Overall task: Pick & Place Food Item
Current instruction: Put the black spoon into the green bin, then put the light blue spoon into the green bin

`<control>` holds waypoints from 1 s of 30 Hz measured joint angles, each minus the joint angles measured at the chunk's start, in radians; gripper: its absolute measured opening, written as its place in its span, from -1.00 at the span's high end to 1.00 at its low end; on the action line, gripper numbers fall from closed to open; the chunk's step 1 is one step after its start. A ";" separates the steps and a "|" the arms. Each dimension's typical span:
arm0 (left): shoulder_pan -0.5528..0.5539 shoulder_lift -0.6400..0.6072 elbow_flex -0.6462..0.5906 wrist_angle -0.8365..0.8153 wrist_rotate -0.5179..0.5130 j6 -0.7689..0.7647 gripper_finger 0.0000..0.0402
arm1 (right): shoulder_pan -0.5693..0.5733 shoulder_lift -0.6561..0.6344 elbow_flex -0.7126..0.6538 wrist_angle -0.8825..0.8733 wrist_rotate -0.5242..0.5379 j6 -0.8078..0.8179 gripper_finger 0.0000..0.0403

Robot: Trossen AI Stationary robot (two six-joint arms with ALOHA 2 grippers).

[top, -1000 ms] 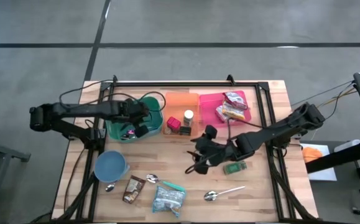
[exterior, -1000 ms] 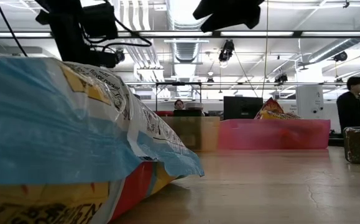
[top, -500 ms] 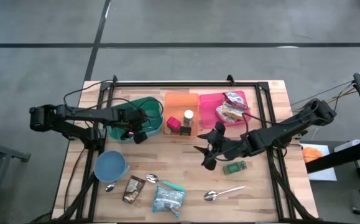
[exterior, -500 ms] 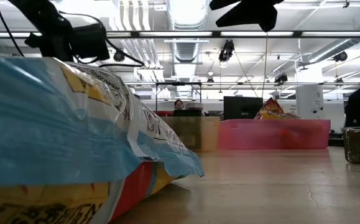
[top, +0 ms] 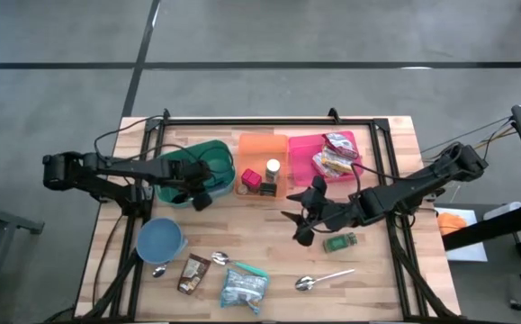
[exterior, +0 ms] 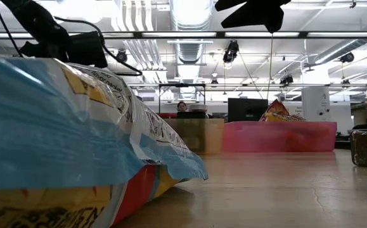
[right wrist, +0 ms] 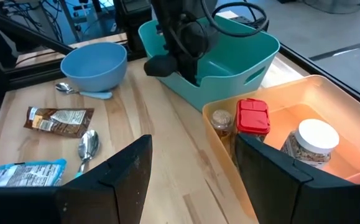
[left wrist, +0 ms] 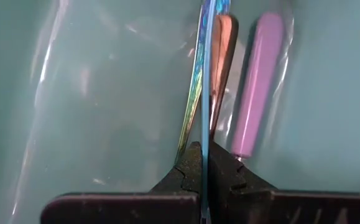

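Observation:
My left gripper [top: 193, 186] reaches down into the teal bin [top: 215, 155] and is shut on a thin blue utensil handle. A purple handle [left wrist: 257, 87] and a copper-coloured piece [left wrist: 222, 56] lie on the bin floor. My right gripper [top: 305, 216] hangs open above the bare table middle, with nothing between its fingers [right wrist: 124, 180]. A green jar [top: 339, 242] lies just beside it, toward the near edge. A blue snack bag [top: 242, 286] and a brown packet [top: 193, 273] lie near the table's front edge. My left gripper pinches a thin blue utensil handle between its two shut fingers. The fingers come from above and point steeply down, and the handle runs straight along their seam. Other utensils lie on the bin floor.
An orange bin [top: 251, 146] with jars and a red-lidded box [right wrist: 252, 118] stands beside the teal one, and a pink bin [top: 303, 144] with snack packs is farther right. A blue bowl [top: 159, 240] and three spoons [top: 318, 281] [top: 220, 259] lie toward the front.
My left gripper has sunk deeper into the teal bin and drawn a little toward the table's near edge. My right gripper has moved toward the table's right and far side, away from the table top, staying open, then held still.

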 joint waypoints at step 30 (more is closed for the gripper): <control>-0.001 0.000 0.126 -0.147 0.153 -0.103 -0.03 | 0.017 -0.001 0.000 -0.001 -0.003 -0.015 -0.12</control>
